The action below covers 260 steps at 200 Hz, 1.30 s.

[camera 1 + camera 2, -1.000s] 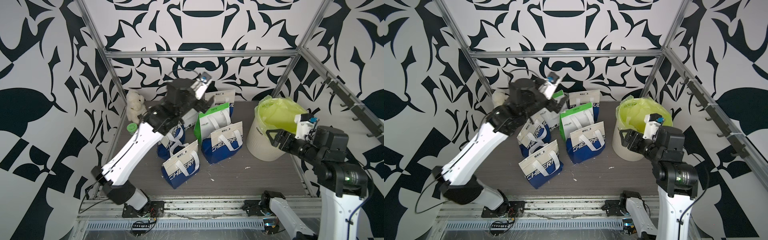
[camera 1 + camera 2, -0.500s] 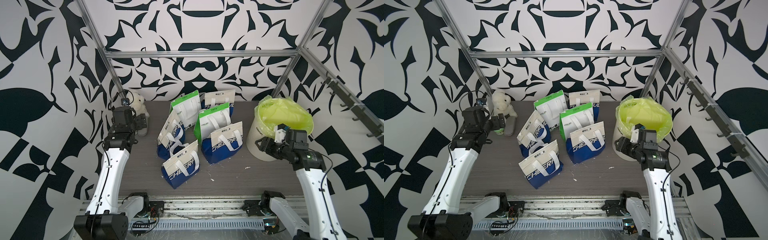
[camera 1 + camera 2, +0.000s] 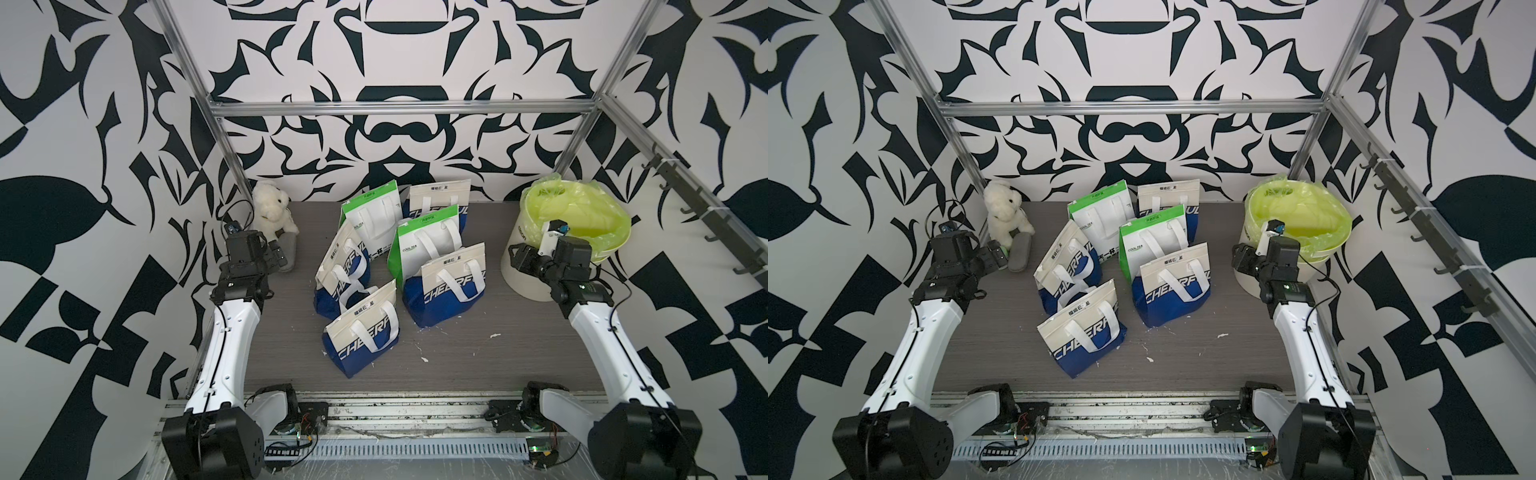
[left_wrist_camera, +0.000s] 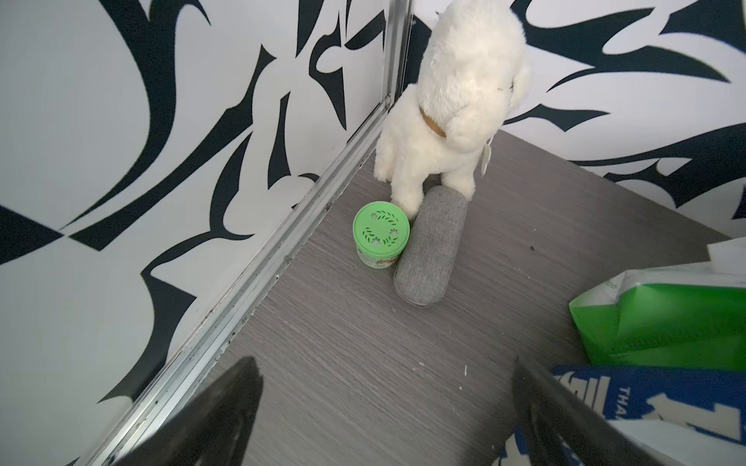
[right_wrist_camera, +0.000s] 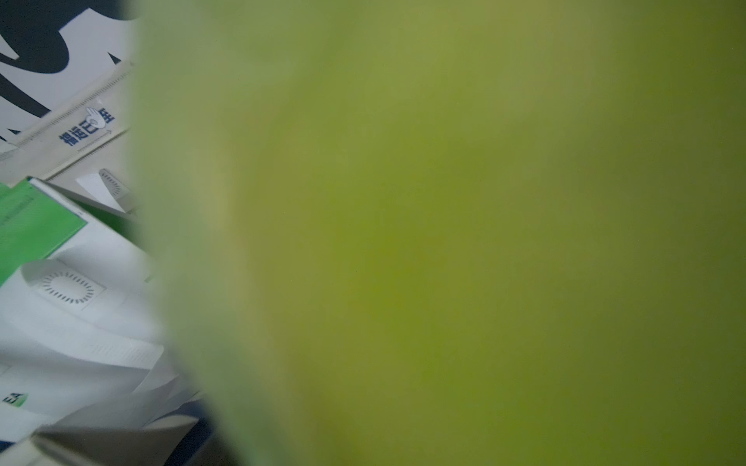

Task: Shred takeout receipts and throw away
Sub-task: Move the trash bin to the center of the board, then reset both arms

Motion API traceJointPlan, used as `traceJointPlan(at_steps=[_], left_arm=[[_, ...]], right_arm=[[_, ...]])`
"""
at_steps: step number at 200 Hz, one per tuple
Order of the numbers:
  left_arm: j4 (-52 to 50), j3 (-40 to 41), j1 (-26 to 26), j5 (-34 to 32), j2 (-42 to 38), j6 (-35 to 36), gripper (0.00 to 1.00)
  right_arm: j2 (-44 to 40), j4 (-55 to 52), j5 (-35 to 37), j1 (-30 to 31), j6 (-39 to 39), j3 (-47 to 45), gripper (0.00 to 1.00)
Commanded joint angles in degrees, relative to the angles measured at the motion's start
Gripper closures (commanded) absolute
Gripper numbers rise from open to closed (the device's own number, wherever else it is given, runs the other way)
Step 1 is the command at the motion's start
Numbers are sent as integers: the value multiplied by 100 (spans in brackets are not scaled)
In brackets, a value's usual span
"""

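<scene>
No takeout receipts showed loose on the bench (image 3: pixel 478 365), only bags (image 3: pixel 361 340), the left jaws stood wide and empty, and the spread of the right jaws beside the bin (image 3: pixel 519 284) could not be told, so a disposal seemed finished and the next move called for finding another slip.
</scene>
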<state>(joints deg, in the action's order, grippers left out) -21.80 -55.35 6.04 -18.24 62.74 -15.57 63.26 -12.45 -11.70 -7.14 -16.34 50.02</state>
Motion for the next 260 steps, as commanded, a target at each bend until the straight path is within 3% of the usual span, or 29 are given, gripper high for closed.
traceJointPlan(at_steps=[1, 26, 51, 104, 137, 204, 238, 260], left_arm=[[381, 64, 25, 254, -17, -48, 1], [477, -42, 25, 701, 9, -9, 1], [466, -225, 20, 1363, 4, 94, 1], [532, -9, -4, 1724, -337, 300, 1], [599, 331, -120, 1893, -657, 367, 0], [1137, 868, -126, 1420, -497, 160, 0], [2399, 1639, -121, 1095, -439, 118, 0], [3095, 2057, -89, 1166, -240, 516, 1]], right_arm=[[399, -140, 386, -16, 842, 145, 33], [340, 113, 332, 114, 1169, 156, 29], [-14, 85, 538, 616, 1637, 31, 27], [-724, 162, 801, 1056, 1610, -598, 26], [-742, 1276, 1152, 1173, 1636, -1457, 26], [463, 3909, 2377, 1175, 1458, -2601, 17], [1544, 5335, 2828, 1171, 1356, -2925, 16], [2061, 5438, 2732, 1172, 1365, -2661, 15]])
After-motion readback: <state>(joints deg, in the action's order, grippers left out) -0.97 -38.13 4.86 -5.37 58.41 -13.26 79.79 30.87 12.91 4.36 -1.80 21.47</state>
